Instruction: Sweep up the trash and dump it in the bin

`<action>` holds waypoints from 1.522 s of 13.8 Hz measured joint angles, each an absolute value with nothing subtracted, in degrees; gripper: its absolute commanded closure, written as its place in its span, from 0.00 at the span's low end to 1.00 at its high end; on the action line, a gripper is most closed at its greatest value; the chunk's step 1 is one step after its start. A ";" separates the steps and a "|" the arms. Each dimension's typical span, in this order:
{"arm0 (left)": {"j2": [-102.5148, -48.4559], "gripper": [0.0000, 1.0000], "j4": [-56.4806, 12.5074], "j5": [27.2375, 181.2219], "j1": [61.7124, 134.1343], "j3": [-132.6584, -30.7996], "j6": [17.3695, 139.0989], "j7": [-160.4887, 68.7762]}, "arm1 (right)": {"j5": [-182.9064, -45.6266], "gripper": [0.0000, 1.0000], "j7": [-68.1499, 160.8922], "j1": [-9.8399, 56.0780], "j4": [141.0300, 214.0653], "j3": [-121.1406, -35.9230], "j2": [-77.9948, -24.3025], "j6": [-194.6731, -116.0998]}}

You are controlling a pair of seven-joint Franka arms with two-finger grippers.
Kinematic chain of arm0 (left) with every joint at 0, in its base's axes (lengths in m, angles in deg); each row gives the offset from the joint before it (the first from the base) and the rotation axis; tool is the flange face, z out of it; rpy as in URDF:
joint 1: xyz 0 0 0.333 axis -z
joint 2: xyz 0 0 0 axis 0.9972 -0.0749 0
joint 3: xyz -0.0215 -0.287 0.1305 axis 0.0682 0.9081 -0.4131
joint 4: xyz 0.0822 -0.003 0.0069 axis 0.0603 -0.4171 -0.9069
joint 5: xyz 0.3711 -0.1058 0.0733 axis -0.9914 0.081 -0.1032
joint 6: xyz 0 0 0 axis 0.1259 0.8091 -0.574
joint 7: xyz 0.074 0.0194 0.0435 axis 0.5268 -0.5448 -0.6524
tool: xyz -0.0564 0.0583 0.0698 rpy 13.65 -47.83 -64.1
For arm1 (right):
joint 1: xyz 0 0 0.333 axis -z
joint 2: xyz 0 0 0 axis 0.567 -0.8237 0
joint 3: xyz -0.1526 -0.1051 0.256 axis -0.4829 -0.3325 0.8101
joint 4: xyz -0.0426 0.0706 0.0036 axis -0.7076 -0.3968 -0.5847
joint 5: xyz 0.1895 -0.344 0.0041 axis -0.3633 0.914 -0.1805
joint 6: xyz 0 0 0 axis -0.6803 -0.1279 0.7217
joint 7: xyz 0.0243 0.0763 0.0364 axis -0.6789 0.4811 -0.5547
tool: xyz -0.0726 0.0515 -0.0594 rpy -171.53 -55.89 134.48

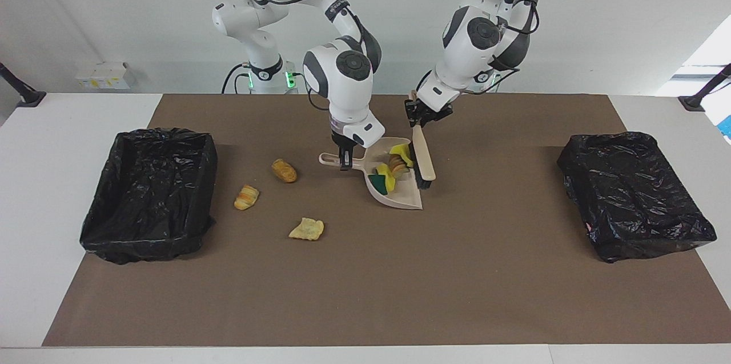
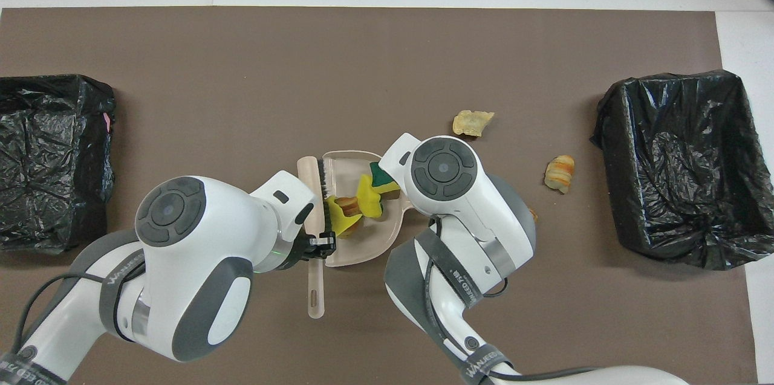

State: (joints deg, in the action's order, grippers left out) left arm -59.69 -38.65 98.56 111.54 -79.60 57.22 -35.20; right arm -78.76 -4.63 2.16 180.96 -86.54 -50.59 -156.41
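In the facing view, the beige dustpan sits mid-mat, the right gripper clamped on its handle. The left gripper grips the brush, bristles at the dustpan's open edge. Sponges and a bread lump lie heaped inside; three bread pieces lie off toward the right arm's end. From overhead, the heap fills the dustpan, the brush just beside it.

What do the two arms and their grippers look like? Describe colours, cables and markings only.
Both arms are glossy white with dark grey round joint caps and grey bands; one band reads WANJEED. Black cables loop along the upper links. Green lights glow at the bases. The left gripper and right gripper are small and black.
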 measured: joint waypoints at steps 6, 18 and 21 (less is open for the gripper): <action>-59.86 1.00 -38.42 99.38 110.40 -79.57 57.14 -33.74 | -78.76 1.00 -4.63 2.16 180.96 -86.54 -50.59 -156.40; -59.65 1.00 -37.04 99.12 98.80 -79.99 47.90 -45.66 | -78.76 1.00 -4.62 2.16 181.00 -86.54 -50.59 -156.40; -59.74 1.00 -43.40 98.96 100.44 -78.98 49.84 -48.96 | -78.76 1.00 -4.62 2.16 181.03 -86.54 -50.59 -156.40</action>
